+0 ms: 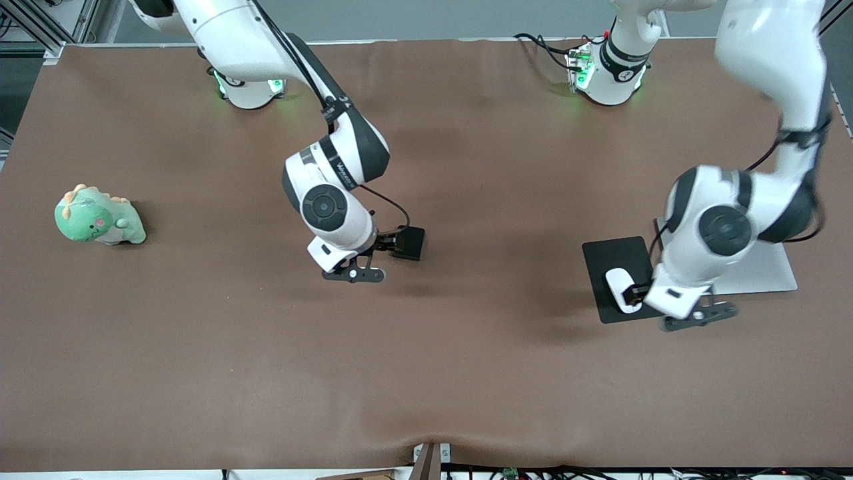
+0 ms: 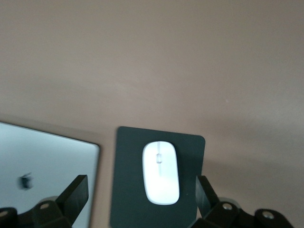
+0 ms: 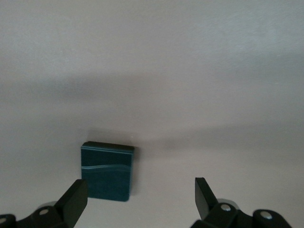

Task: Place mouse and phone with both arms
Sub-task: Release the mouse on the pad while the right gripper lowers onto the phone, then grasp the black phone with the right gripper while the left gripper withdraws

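Note:
The white mouse (image 1: 620, 287) lies on a black mouse pad (image 1: 613, 257) toward the left arm's end of the table. My left gripper (image 1: 638, 293) hangs open and empty over the pad's edge beside the mouse. In the left wrist view the mouse (image 2: 160, 172) lies on the pad (image 2: 190, 152) ahead of the open left gripper (image 2: 141, 194). The black phone (image 1: 408, 242) lies flat on the table near the middle. My right gripper (image 1: 388, 243) is open and empty beside it. In the right wrist view the phone (image 3: 107, 171) lies ahead of one finger (image 3: 76, 197) of the right gripper (image 3: 140, 195).
A closed silver laptop (image 1: 760, 270) lies beside the mouse pad, partly under the left arm; it also shows in the left wrist view (image 2: 42, 166). A green plush dinosaur (image 1: 98, 217) sits toward the right arm's end of the brown table (image 1: 426, 373).

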